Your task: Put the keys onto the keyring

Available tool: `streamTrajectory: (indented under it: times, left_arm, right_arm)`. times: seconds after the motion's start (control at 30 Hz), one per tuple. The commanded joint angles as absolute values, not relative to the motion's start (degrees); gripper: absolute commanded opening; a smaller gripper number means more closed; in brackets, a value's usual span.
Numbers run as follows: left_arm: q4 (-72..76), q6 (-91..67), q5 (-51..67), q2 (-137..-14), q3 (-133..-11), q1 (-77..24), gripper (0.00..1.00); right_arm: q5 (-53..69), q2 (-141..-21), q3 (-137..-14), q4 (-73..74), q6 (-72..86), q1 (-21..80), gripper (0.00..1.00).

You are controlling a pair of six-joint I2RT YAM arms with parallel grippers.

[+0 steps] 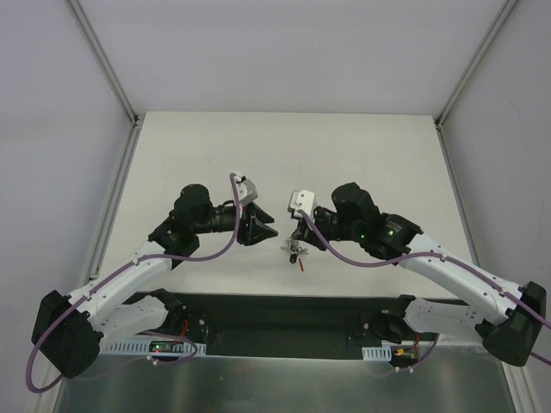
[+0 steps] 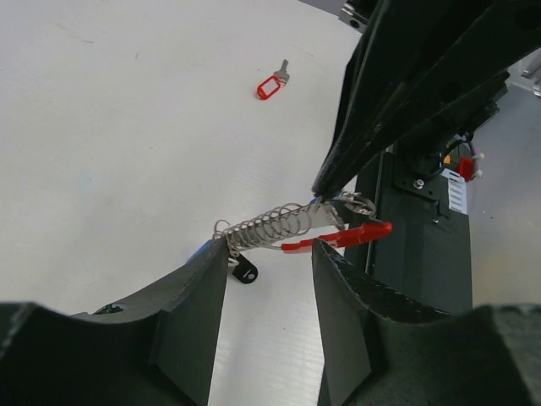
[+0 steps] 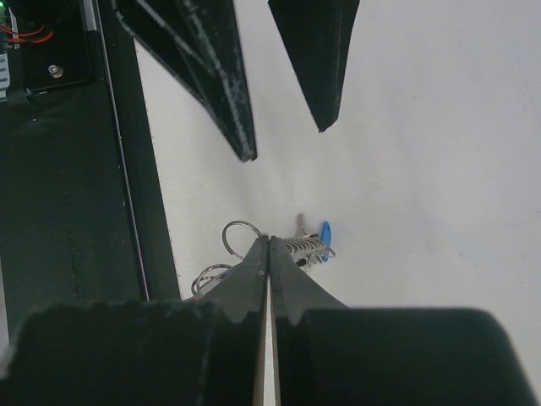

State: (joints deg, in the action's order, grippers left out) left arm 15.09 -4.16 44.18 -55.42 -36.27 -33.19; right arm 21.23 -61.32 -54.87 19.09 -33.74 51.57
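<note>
Right hand clenched on keyring; left hand released, jaws apart near it. Risk: thin fingertip pinch slips, keyring drops; red-tag key well apart on worktop.

Two red-tagged keys, one blue key, one black key, one keyring.

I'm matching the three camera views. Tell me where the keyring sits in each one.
Top external: the keyring is at centre, at the right gripper's tip.
Left wrist: the keyring is at centre, just beyond the left gripper's open jaws.
Right wrist: the keyring is low centre, at the shut jaws.
Shared landmark: the right gripper pinching it.
</note>
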Motion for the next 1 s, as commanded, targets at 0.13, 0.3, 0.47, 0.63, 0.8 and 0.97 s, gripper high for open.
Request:
streamTrajectory:
  times: [0.13, 0.3, 0.47, 0.63, 0.8, 0.97]
  left_arm:
    - [23.6, -6.9, 33.7, -56.6, -36.6, -39.7, 0.45]
    - [27.3, -8.8, 35.6, -57.4, -35.9, -41.1, 0.42]
    - [28.8, -12.7, 34.7, -59.0, -36.1, -42.3, 0.42]
    - [29.7, -20.4, 29.2, -60.4, -35.4, -44.0, 0.43]
    - [30.5, -26.3, 27.2, -62.3, -35.3, -44.7, 0.38]
    - [31.4, -29.4, 26.4, -64.3, -35.3, -45.2, 0.3]
  right_arm:
    - [18.1, -59.5, -55.5, 17.5, -33.0, 51.5, 0.01]
    - [15.8, -59.9, -55.6, 17.5, -32.2, 51.5, 0.01]
    - [13.1, -59.9, -56.0, 17.4, -30.7, 51.4, 0.01]
    - [10.3, -60.1, -56.2, 17.4, -29.1, 51.5, 0.01]
    - [9.8, -60.7, -56.6, 17.3, -27.9, 51.4, 0.01]
    - [8.6, -61.3, -57.1, 17.2, -26.5, 51.4, 0.01]
